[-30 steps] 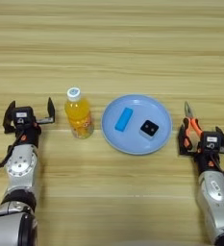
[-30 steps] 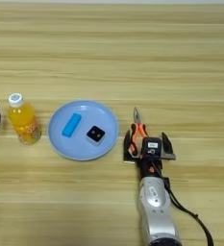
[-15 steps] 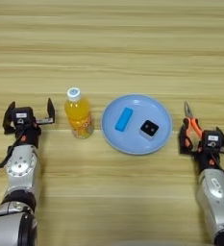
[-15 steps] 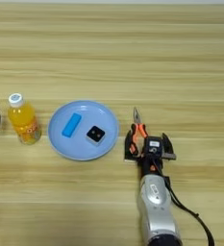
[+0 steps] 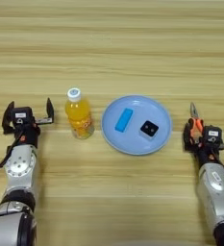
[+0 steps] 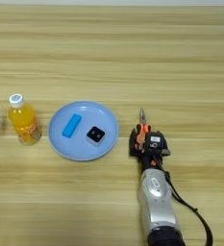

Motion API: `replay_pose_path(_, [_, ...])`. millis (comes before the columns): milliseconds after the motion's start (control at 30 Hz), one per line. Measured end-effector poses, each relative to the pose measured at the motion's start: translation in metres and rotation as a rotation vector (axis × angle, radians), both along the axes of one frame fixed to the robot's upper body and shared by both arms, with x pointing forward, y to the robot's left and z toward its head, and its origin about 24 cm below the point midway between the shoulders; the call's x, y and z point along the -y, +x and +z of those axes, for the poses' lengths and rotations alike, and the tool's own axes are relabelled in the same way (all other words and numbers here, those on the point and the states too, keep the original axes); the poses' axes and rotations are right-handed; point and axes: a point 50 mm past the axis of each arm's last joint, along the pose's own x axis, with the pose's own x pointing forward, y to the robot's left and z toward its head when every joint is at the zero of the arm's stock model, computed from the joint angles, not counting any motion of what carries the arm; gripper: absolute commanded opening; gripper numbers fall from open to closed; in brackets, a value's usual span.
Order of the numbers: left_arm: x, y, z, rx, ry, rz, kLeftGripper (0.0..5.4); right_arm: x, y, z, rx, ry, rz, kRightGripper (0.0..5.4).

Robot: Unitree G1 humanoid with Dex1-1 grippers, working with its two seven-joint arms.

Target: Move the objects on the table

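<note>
A small bottle of orange drink with a white cap stands upright on the table, left of a blue plate. On the plate lies a tiny black cube with two white dots. Orange-handled pliers lie right of the plate, tips pointing away from me. My right gripper is open at the pliers' handles, which sit between its fingers, close to the left one. My left gripper rests open just left of the bottle, holding nothing.
A small blue block lies on the plate beside the cube. Bare wood stretches across the far half of the table and along the front between my two arms.
</note>
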Motion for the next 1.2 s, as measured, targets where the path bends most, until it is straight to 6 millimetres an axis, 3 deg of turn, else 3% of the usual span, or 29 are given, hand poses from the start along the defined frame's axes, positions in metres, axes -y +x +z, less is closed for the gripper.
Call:
replay_pose_path(967, [0.000,0.002,0.002,0.006,0.001,-0.001,5.40,0.004,-0.003,-0.002,-0.017,-0.022,-0.018,3.32])
replay_pose_path(1200, [0.001,0.002,0.002,0.006,0.001,-0.002,5.40,0.013,-0.004,-0.001,-0.020,-0.041,-0.044,3.32])
